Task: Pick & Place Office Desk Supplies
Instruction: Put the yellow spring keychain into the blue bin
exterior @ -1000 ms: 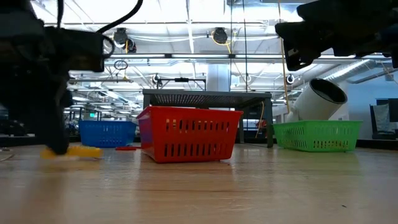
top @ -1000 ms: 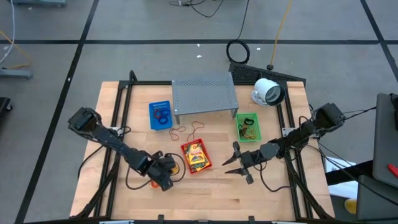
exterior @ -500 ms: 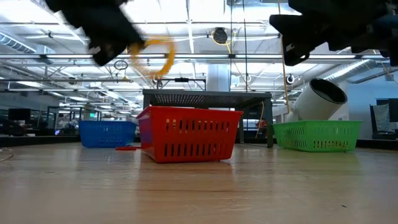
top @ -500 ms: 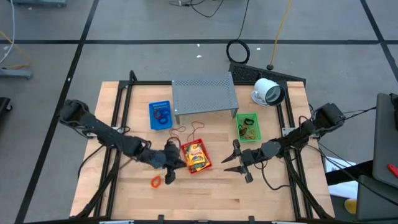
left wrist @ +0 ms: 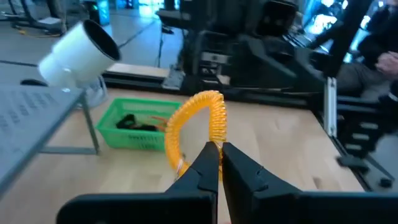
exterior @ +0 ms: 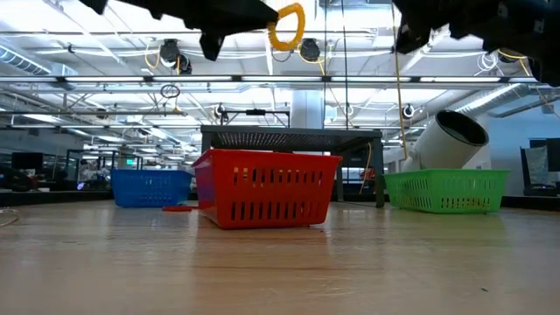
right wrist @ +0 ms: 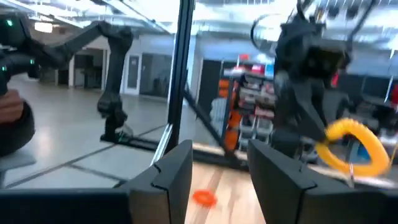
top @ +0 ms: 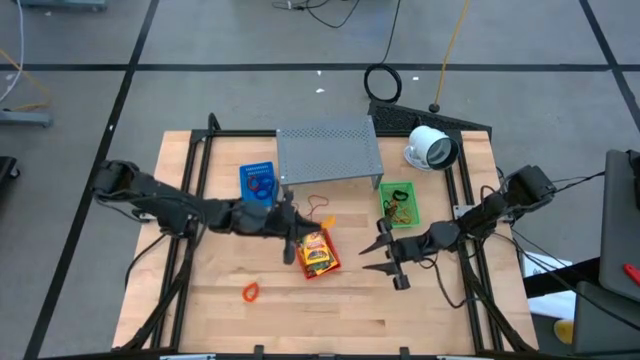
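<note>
Yellow coiled loop (left wrist: 198, 127) sits clamped in my left gripper (left wrist: 219, 163) above the red basket (exterior: 265, 187); no readable writing.

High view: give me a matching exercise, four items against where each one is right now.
Items:
1. yellow coiled loop
2. orange rubber-band loop
3. white round device
4. small green plastic basket

Places:
A. lying loose on the wooden table, near its front
B. right of the grey perforated metal shelf, at the back
C. pinched in the left gripper, above the red basket
D. in front of the shelf's right end

Pairs: 1-C, 2-A, 3-B, 4-D
</note>
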Robot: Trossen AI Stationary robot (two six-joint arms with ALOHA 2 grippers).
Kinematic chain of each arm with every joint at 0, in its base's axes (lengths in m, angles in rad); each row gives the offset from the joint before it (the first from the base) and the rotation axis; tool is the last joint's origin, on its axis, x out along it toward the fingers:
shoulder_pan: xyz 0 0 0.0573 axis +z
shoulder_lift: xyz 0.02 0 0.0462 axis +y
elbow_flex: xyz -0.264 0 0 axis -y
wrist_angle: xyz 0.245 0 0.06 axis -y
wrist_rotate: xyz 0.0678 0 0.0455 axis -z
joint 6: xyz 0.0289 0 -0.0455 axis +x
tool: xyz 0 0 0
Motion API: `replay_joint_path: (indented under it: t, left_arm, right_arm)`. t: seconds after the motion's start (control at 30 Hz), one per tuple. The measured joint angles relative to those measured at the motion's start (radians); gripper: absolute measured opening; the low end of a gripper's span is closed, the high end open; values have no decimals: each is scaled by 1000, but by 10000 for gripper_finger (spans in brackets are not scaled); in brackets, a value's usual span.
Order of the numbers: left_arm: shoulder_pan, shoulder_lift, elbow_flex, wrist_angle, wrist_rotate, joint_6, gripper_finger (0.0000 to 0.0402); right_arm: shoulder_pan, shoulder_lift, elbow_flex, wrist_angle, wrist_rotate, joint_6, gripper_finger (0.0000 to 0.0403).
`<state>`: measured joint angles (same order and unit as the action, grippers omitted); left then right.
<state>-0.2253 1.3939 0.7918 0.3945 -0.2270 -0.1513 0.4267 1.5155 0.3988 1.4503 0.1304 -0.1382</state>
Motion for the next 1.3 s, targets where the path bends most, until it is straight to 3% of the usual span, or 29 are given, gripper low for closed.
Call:
replay_joint_path:
  t: [0.13, 0.23, 0.6, 0.87, 1.0, 1.3]
  left_arm:
    - [60, 6, 0, 9, 43, 0, 4]
    - [92, 20, 0, 24, 49, 0, 8]
    - [172, 96, 0, 186, 157, -8, 8]
    - [197, 183, 94, 179, 157, 15, 6]
    - [201, 261, 189, 168, 157, 69, 6]
    - [231, 469, 453, 44, 201, 98, 9]
  right_arm:
    - [1, -25, 0, 28, 52, -31, 144]
    - [5, -75, 0, -50, 175, -8, 144]
    - [170, -391, 0, -526, 887, -8, 144]
    - [396, -524, 0, -580, 1430, -136, 144]
    - [452, -563, -1, -563, 1439, -190, 144]
    - [452, -580, -6, -568, 1440, -218, 144]
